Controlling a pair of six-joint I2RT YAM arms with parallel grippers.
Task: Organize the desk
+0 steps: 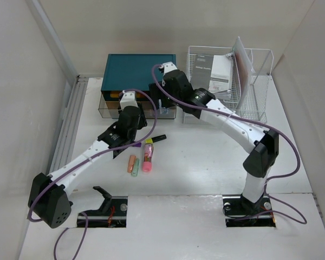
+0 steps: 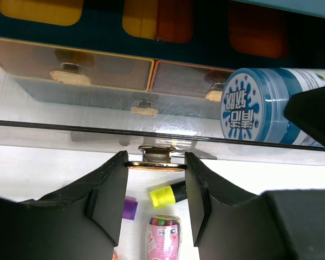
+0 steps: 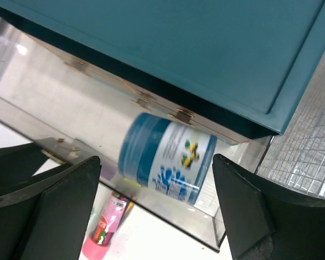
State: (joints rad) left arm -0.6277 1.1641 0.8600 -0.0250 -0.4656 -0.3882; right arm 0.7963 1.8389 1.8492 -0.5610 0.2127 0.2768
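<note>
We see the broad, matte white worktop (image 1: 206, 162) spreading beneath the teal drawer box (image 1: 141, 67) and wire rack (image 1: 254, 97). Our left tool (image 2: 154, 168) clamps the drawer knob (image 2: 156, 154); our right tool (image 3: 157, 161) stands wide open.

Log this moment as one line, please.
left gripper: shut on drawer knob, clear drawer pulled open | right gripper: open over blue jar | blue jar: lying on its side in drawer

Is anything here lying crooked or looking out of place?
A blue jar lies tipped on its side in the pulled-out clear drawer. On the desk in front of it, a pink tube and a few markers lie loose at different angles.
</note>
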